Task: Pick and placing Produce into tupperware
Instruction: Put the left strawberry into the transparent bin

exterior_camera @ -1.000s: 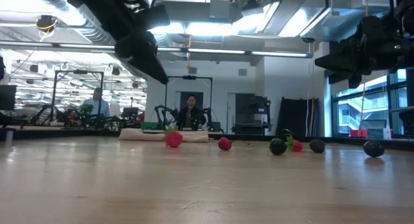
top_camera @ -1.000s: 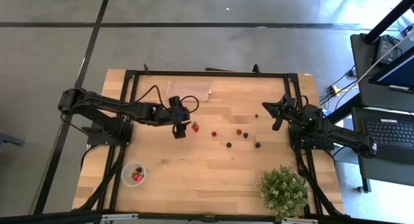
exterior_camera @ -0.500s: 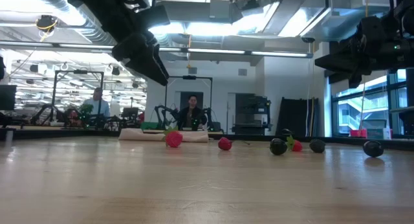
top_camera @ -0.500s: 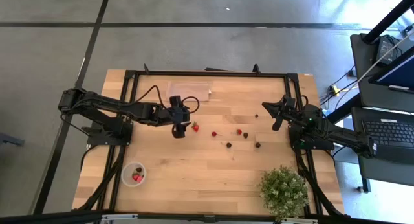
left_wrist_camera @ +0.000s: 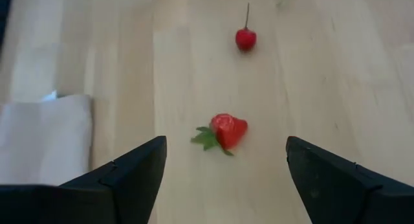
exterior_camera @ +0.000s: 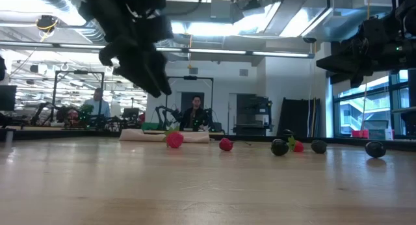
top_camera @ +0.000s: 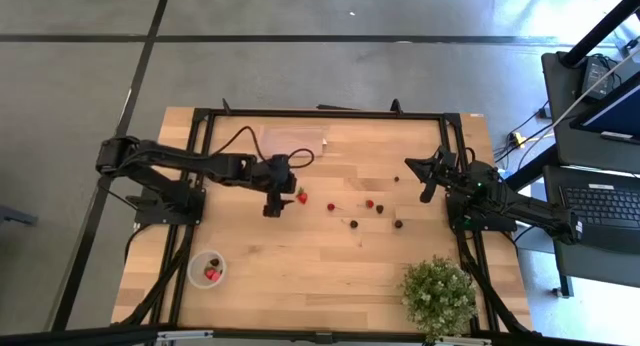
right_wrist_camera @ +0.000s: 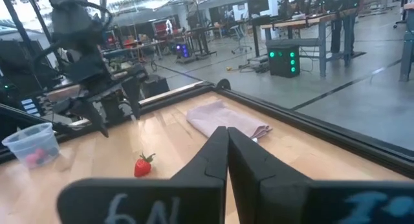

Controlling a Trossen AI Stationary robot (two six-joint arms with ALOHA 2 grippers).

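On the pale wooden desk [top_camera: 330, 276], the left tool [left_wrist_camera: 223, 162] hovers wide open just beside a small red strawberry with green leaves [left_wrist_camera: 224, 131]. The small round clear plastic tub [top_camera: 207, 269] sits well apart. The right tool [right_wrist_camera: 226, 153] is pinched closed, empty.

A light wooden table [top_camera: 300, 276] carries a folded pinkish cloth [top_camera: 292, 139] at the far edge, scattered strawberries [top_camera: 301, 197] and dark berries [top_camera: 353, 224] mid-table — plus a clear tub [top_camera: 207, 269] and a bushy potted plant [top_camera: 438, 296] near the front.
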